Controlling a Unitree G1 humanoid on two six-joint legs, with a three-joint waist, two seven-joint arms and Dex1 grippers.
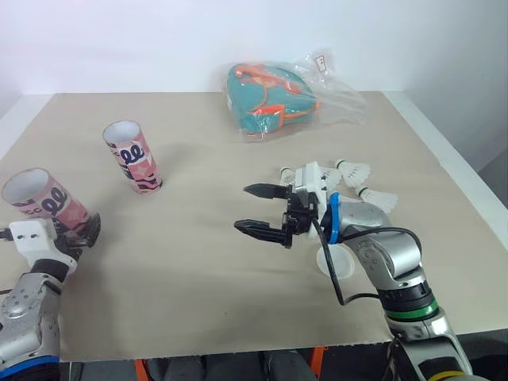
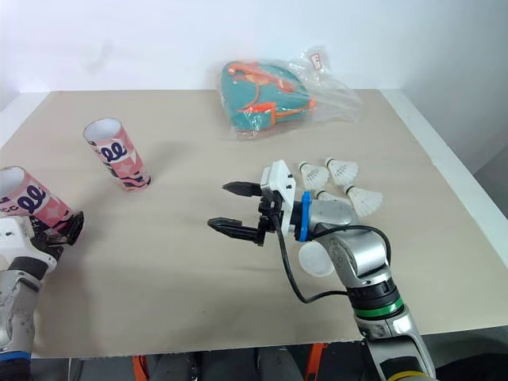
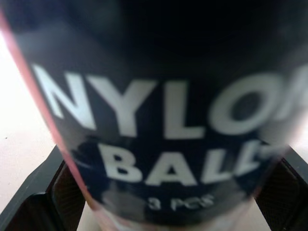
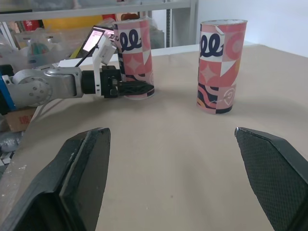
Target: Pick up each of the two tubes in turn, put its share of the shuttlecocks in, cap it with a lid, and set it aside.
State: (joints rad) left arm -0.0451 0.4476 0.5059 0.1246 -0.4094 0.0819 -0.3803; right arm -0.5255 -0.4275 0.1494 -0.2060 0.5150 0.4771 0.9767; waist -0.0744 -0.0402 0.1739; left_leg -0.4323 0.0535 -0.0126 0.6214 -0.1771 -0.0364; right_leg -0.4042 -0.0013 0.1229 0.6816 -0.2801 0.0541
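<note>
Left gripper (image 1: 82, 230): closed around the base of the near tube (image 1: 40, 198). In the left wrist view the two black fingers (image 3: 67, 192) sit on either side of the tube, and its dark label reading "NYLON BALL 3 PCS" fills the gap between them. The grip is low on the wall, close to the bottom edge. The long axis runs roughly vertical and crosswise to the fingers, with the open mouth up. The base is at the table (image 1: 198, 278); I cannot tell whether it is lifted clear.

Right gripper (image 1: 240, 207): jaws spread wide, with nothing between them and nothing touched. It hangs well above the table surface. From the right wrist view both fingers (image 4: 86, 173) frame bare tabletop.

Second tube (image 4: 221, 67): well ahead of the right fingertips, on the side of the far finger. It stands on its base with the axis vertical and the open mouth up, well apart from the held tube. Its wall is patterned pink, white and navy.

Shuttlecocks (image 2: 341, 169): four of them lie on their sides, behind and beside the right wrist and close together.

Lid (image 2: 313, 258): a pale round piece lying flat under the right forearm.

Plastic bag (image 1: 278, 95): holds a teal and orange item and lies beyond the shuttlecocks, well apart from both grippers.
</note>
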